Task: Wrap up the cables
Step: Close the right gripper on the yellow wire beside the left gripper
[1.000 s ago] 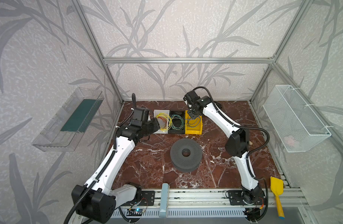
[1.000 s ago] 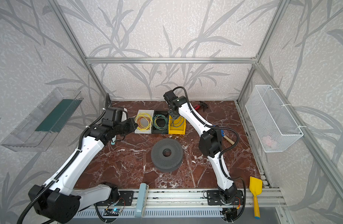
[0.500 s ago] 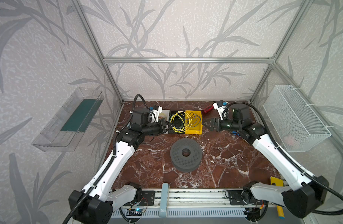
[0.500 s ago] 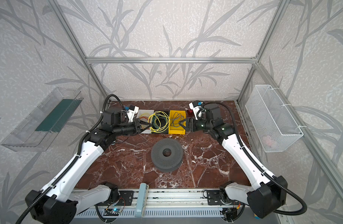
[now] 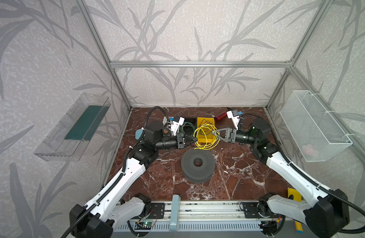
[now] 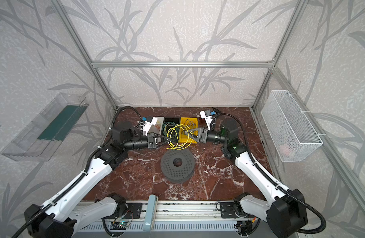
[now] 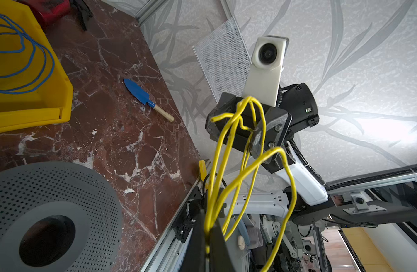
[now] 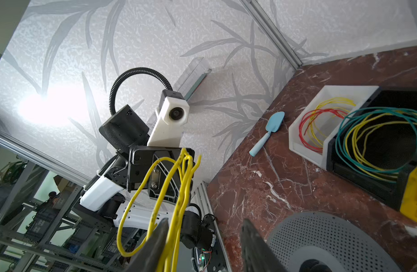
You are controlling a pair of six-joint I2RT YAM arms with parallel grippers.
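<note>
The yellow cables (image 8: 179, 202) are pinched between the closed fingers of the left gripper (image 5: 195, 139). Their loops are draped against one finger (image 8: 155, 245) of the right gripper (image 5: 214, 133), whose jaws are held apart.

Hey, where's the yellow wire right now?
In a top view the yellow wire hangs in loops at the back middle, strung between the left pincer and the right pincer, just behind the gray disc.

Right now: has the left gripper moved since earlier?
Yes. In both top views the left gripper, pinching the yellow cable, shifted right to the yellow bin's left edge.
</note>
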